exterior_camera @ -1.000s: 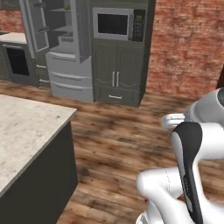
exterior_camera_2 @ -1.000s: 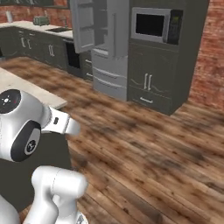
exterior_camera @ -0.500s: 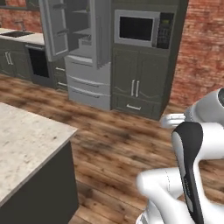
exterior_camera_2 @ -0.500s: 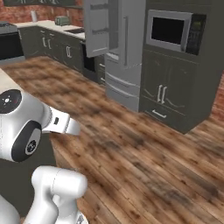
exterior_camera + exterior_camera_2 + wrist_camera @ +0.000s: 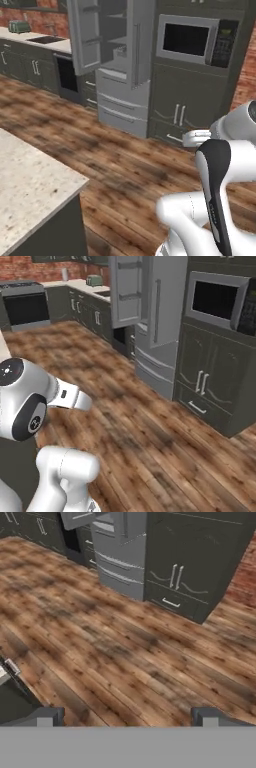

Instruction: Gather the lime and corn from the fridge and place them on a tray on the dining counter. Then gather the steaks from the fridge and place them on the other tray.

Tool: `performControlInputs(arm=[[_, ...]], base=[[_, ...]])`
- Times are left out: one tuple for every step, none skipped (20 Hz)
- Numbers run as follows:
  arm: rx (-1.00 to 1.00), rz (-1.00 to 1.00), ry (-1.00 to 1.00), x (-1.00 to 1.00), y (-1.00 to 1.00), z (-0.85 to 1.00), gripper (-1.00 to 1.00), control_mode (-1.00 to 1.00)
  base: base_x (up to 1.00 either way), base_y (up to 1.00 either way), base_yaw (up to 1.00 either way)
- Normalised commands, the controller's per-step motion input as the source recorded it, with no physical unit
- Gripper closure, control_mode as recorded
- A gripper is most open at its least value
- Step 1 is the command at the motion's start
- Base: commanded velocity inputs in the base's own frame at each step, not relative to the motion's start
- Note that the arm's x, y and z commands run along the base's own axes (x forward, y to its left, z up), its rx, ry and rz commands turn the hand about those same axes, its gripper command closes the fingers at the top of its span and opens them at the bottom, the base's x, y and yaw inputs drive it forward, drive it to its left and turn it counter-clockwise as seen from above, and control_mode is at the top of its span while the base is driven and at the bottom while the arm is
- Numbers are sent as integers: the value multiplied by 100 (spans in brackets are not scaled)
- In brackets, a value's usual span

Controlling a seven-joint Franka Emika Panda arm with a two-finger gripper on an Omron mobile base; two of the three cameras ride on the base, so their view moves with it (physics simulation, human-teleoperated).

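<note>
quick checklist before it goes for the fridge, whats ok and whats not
1. Fridge door open: ok, left door swung out in both base views.
2. Gripper open and empty: ok, fingertips wide apart over bare floor.
3. Wooden floor toward the fridge free of obstacles: ok.
4. Base near enough to reach the shelves: not ok, floor lies between.
5. Lime, corn, steaks located: cannot tell, shelf contents too unclear.
6. Dining counter trays ready: cannot tell.

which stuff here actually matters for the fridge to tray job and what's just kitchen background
Job:
- tall grey steel fridge, left door swung open
- beige speckled stone dining counter
- open, empty two-finger gripper

Background:
- built-in black-fronted microwave
- dark grey cabinets below it
- green toaster on the wall counter
- wood plank floor
</note>
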Motion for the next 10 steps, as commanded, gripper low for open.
performControlInputs(arm=[[0, 0, 0, 0, 0, 0, -100, 100], [0, 0, 0, 0, 0, 0, -100, 100], [0, 0, 0, 0, 0, 0, -100, 100], [0, 0, 0, 0, 0, 0, -100, 100], [0, 0, 0, 0, 0, 0, -100, 100], [0, 0, 0, 0, 0, 0, -100, 100], [0, 0, 0, 0, 0, 0, -100, 100], [0, 0, 0, 0, 0, 0, -100, 100], [0, 0, 0, 0, 0, 0, -100, 100], [0, 0, 0, 0, 0, 0, -100, 100]], base=[[100, -34, 31], [99, -32, 32], [100, -28, 32], [100, -34, 32], [99, -41, 31], [96, -42, 31], [97, -40, 32], [97, -41, 32], [96, -41, 32], [95, -39, 32]])
